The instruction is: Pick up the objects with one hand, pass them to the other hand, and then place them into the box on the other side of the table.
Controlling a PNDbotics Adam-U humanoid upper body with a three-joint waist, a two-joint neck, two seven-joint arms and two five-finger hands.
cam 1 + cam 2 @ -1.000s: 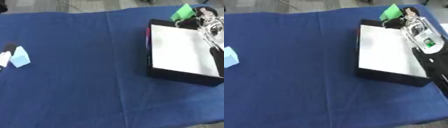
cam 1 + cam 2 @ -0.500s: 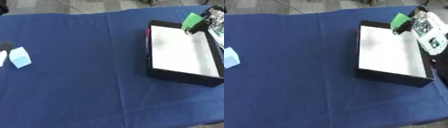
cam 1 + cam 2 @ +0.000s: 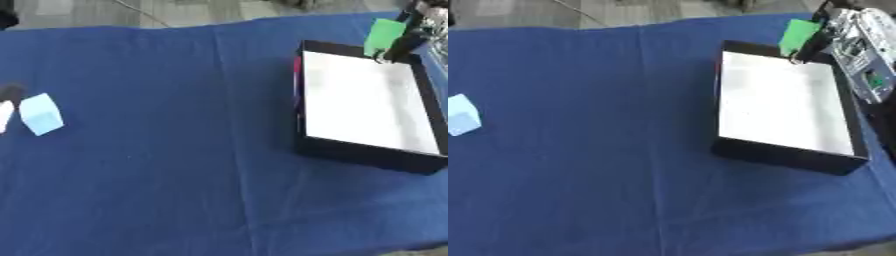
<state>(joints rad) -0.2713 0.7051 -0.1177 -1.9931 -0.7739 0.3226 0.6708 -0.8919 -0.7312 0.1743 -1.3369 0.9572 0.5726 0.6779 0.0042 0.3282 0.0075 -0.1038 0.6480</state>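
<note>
Green block [image 3: 800,33]: flat-faced, small, held in the right robot hand [image 3: 826,36], whose dark fingers pinch its right side. It sits in the air over the far edge of the box [image 3: 780,150], near the worktop's far right corner, tilted, not yet inside.

Handling, judged: looks like a light, rigid foam or plastic piece with smooth faces. Unlikely to deform or break. A pinch on two opposite flat faces suits it; the smooth faces could slip if taken by an edge or corner. A drop from low over the box should do it no harm.

Box: black walls, white floor, open top, lying along the right edge of the worktop. No other item visible in it, though a thin reddish strip shows at its left outer wall; cannot tell what that is.

Blue cloth [image 3: 175,150] covers the whole worktop.

Light blue block [image 3: 41,114]: near the left edge, well apart from the box. Same sort of piece by the look, likely same handling. Just beside it something white and black shows at the picture's left border; whether that is the left robot hand I cannot tell.

Step in hand, judged: release of green block into box.
</note>
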